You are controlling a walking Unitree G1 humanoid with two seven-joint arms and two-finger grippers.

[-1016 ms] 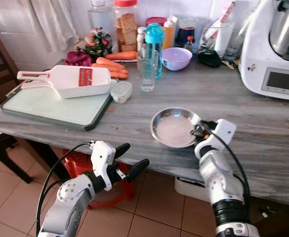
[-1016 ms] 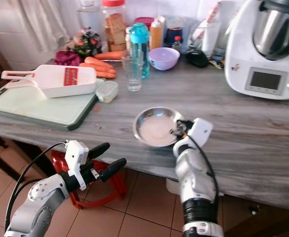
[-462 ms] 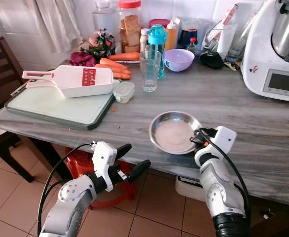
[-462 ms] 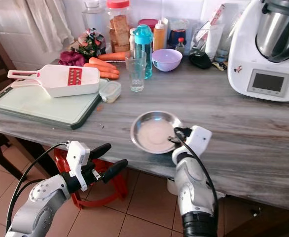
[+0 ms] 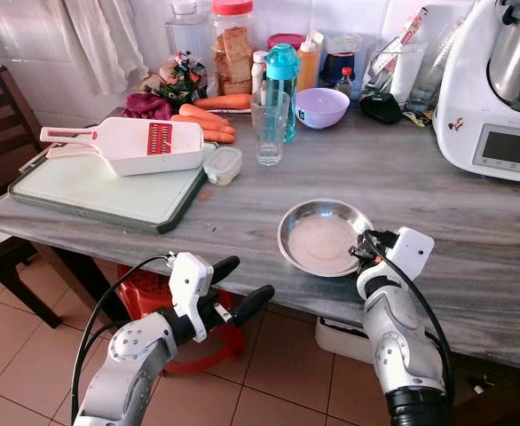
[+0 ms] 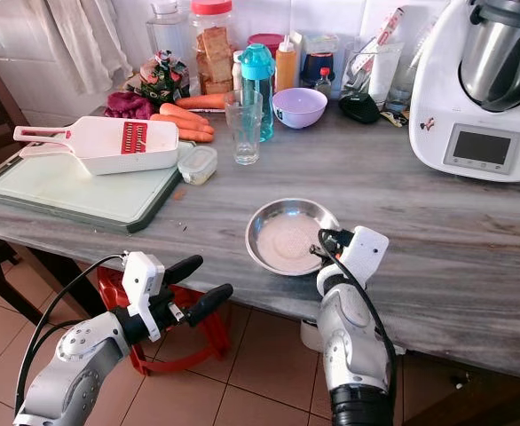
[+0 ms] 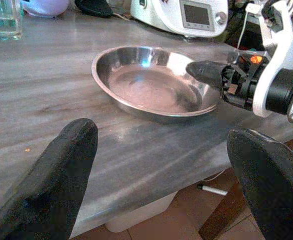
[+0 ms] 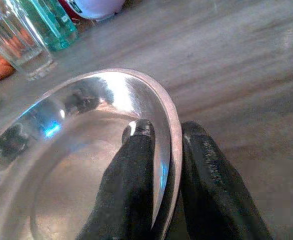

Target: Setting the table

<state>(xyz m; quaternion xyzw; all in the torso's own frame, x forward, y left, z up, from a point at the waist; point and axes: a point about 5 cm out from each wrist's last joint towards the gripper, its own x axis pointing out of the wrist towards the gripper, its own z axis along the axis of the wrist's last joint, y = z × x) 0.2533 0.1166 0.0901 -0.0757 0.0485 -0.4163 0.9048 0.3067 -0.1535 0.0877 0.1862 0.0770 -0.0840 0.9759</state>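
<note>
With the right gripper (image 8: pixel 161 165) clenched on the steel plate (image 5: pixel 322 238) rim, left gripper (image 5: pixel 238 288) released just off the countertop (image 5: pixel 473 222) edge, a level lift should avoid scraping.

Bowl: I see a shiny metal bowl (image 7: pixel 156 82) on my grey worktop (image 7: pixel 41 100).
Right gripper (image 7: pixel 211 75): its jaws pinch the bowl's rim.
Left gripper (image 7: pixel 161 185): my jaws are wide apart.

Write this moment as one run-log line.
right gripper: shut on steel bowl rim | left gripper: open, just off counter edge | bowl: on counter
</note>
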